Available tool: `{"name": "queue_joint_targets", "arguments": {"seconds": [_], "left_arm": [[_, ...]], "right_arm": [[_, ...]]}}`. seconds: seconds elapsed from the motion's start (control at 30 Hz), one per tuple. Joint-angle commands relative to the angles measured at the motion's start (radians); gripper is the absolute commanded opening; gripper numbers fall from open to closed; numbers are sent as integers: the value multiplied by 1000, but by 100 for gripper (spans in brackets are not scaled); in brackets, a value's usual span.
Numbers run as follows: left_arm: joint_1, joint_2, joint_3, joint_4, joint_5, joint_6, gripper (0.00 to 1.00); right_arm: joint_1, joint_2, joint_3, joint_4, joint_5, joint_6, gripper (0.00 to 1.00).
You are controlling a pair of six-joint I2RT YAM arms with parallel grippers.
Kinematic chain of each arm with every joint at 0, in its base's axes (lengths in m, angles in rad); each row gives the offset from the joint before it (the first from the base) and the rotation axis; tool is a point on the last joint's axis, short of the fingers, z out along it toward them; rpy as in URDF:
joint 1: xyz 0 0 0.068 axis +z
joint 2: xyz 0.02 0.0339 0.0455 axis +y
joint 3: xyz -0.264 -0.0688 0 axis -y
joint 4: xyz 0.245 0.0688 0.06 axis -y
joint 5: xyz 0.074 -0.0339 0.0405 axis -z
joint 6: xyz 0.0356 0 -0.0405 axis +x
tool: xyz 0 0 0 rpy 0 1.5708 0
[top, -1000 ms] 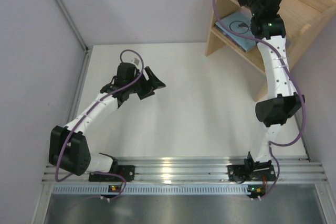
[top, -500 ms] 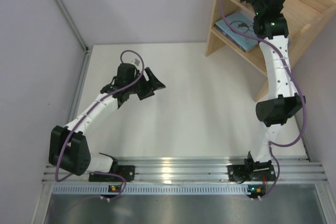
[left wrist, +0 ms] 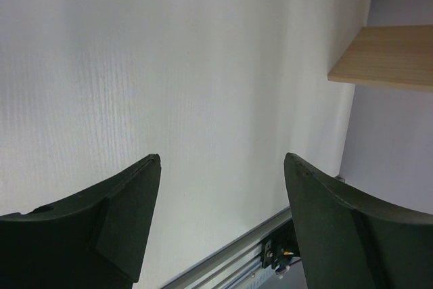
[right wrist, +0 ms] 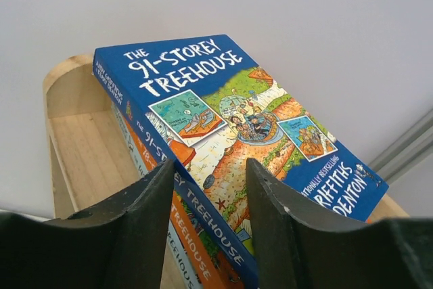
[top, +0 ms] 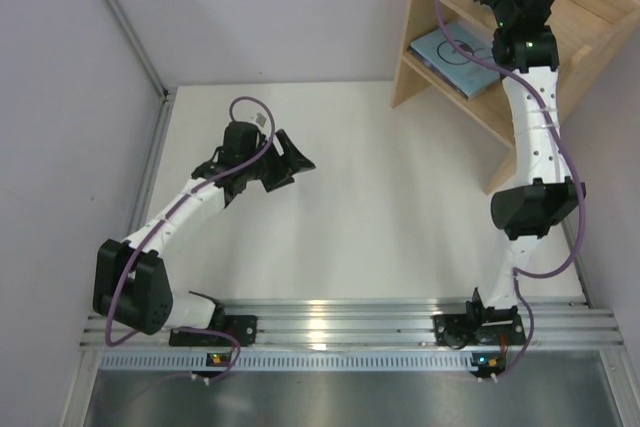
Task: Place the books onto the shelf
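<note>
Left gripper [left wrist: 223, 160] is hanging over the white table [top: 380, 207], well apart from the shelf, with its jaws standing wide and nothing between them. Right gripper [right wrist: 211, 162] is hovering at the top tier of the wooden shelf [top: 590, 17]. Blue book [right wrist: 223, 99], titled "The 91-Storey Treehouse", is resting tilted on that tier, leaning on an orange book [right wrist: 196, 233] with another beneath. Its spine edge is running between the right fingers [right wrist: 135, 221]. The jaws are sitting partly apart, and I cannot tell whether they are pressing the book or clear of it. Light-blue book [top: 450, 47] is lying flat on the lower tier.
</note>
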Motion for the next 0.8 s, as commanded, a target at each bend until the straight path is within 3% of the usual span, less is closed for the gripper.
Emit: {"name": "queue_joint_targets", "arguments": {"seconds": [0.0, 0.43, 0.77], "left_arm": [[-2, -7, -10, 55, -2, 6, 78], [-2, -13, -14, 63, -7, 0, 78], [-3, -7, -16, 63, -10, 3, 78]], "right_arm": [[-21, -4, 25, 6, 47, 37, 45], [-4, 16, 22, 19, 41, 122, 41], [17, 42, 27, 30, 87, 125, 44]]}}
